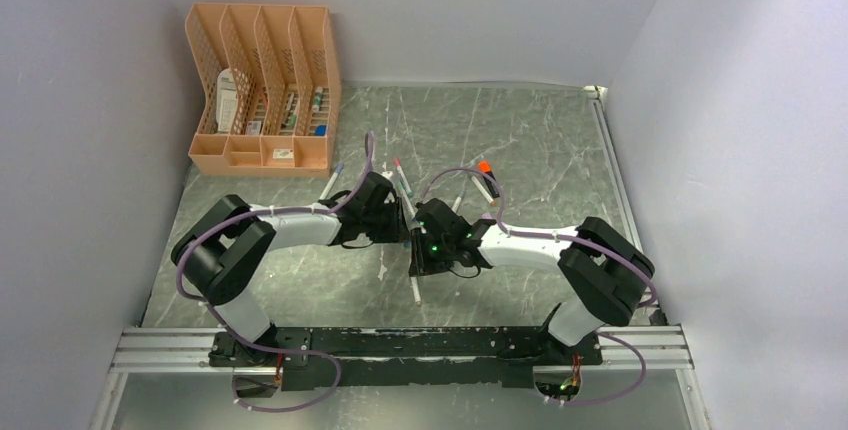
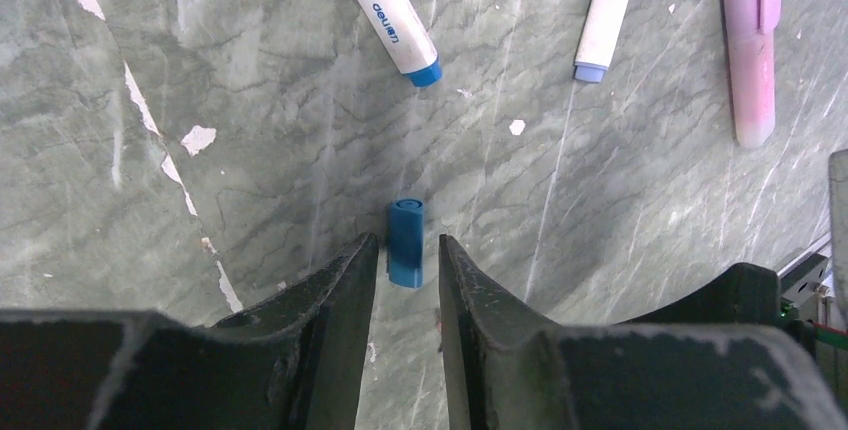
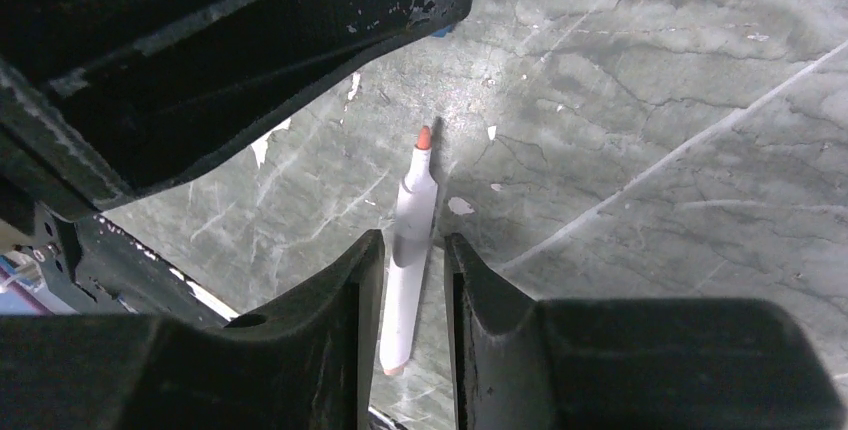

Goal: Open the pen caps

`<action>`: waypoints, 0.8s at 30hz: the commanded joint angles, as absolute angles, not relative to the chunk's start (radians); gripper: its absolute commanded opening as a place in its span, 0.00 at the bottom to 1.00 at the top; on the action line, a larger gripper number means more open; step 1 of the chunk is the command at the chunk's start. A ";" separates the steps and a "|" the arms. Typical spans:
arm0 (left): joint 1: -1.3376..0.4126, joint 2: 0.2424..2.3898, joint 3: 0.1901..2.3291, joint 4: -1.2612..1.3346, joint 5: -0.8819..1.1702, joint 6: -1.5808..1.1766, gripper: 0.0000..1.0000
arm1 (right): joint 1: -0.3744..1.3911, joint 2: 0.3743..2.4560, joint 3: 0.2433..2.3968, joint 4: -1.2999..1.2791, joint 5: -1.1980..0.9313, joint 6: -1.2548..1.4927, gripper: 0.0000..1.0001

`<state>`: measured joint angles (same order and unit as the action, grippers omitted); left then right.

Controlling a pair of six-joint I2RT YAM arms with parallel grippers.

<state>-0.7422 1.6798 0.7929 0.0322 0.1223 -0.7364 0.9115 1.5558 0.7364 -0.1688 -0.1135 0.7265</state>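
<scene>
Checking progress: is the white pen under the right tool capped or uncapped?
Uncapped: the white pen shows a bare orange tip; no cap on it.

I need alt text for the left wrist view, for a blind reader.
A small blue cap lies on the green marble table between the open tips of the left gripper. Beyond it lie two white pens and a pink highlighter.
</scene>
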 commanded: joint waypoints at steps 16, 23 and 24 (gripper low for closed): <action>-0.743 1.473 0.831 -0.307 -0.020 -0.692 0.70 | 0.870 1.403 0.917 -0.475 0.065 0.612 0.40; -0.733 1.293 0.887 -0.428 -0.081 -0.671 1.00 | 0.671 1.351 0.993 -0.569 0.077 0.472 0.48; -0.731 1.271 0.888 -0.439 -0.079 -0.670 1.00 | 0.645 1.353 1.009 -0.568 0.066 0.459 0.47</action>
